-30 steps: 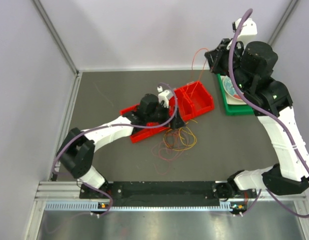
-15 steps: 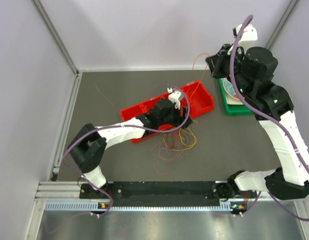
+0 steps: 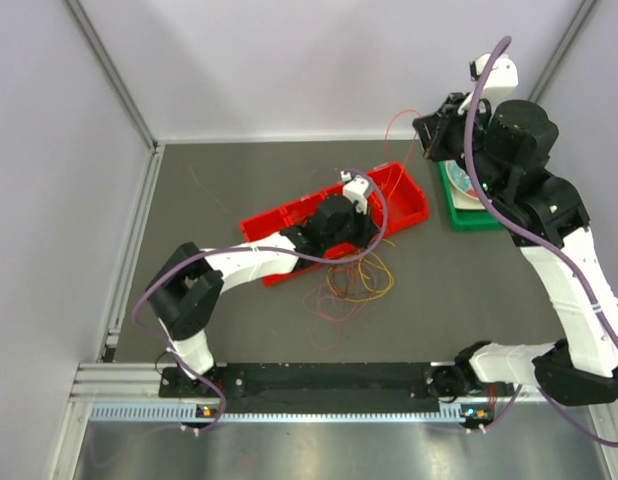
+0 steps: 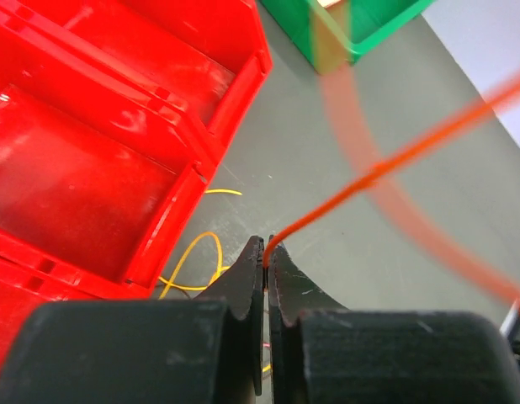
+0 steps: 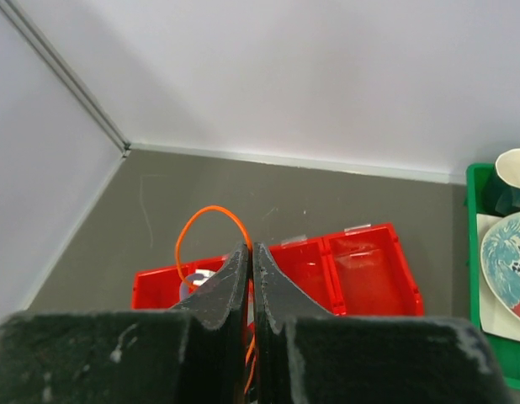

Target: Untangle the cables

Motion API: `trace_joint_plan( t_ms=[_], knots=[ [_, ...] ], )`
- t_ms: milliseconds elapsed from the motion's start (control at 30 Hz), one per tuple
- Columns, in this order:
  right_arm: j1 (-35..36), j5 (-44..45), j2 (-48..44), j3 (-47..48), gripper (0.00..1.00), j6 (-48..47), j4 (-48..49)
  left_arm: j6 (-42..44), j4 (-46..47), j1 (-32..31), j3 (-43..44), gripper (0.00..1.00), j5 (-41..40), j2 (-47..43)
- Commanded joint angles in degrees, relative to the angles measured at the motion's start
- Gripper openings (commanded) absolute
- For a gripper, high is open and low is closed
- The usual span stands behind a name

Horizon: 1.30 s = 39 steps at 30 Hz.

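1. The right gripper (image 5: pixel 249 249) fills the bottom of the frame, its two black fingers (image 5: pixel 218 290) pressed almost together with only a thin slit between them.
2. An orange cable (image 5: pixel 211 208) is pinched at the fingertips. It arches up and left in a loop, then drops towards the red bin (image 5: pixel 361 282). A short orange stretch also shows low in the slit.
3. The red bin lies behind the fingers on the grey table (image 5: pixel 117 227), with walls dividing it into compartments.
4. At the right edge, a green tray (image 5: pixel 473 252) holds a blue-patterned plate (image 5: pixel 508 257) and a cup (image 5: pixel 514 172) just beyond it.
5. White walls (image 5: pixel 285 67) rise behind, with a metal strip (image 5: pixel 66 80) in the left corner.
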Motion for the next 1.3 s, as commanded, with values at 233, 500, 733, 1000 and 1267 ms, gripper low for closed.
trace_joint_plan(
  t_ms=[233, 500, 733, 1000, 1267],
  knots=[
    [-3.19, 4.68, -0.98, -5.39, 0.0, 1.11, 1.4, 8.45, -7.43, 0.27, 3.6, 0.0, -7.8, -13.19],
    [-5.84, 1.52, -0.98, -11.98, 0.0, 5.16, 2.98, 10.12, -15.08, 3.87, 9.83, 0.0, -7.54, -17.43],
    [-5.84, -0.06, -0.89, -11.02, 0.0, 5.77, 3.51, 11.71, -22.47, 8.09, 20.82, 0.0, -7.9, -19.18],
    [-5.84, -4.45, -0.1, -9.26, 0.0, 6.91, 4.74, 7.49, -23.44, 12.66, 26.53, 0.0, 0.26, -20.77],
    [-5.84, -10.08, 3.5, -6.98, 0.0, 9.11, 7.55, 10.12, -24.22, 13.19, 35.14, 0.0, -0.77, -18.49]
  ],
)
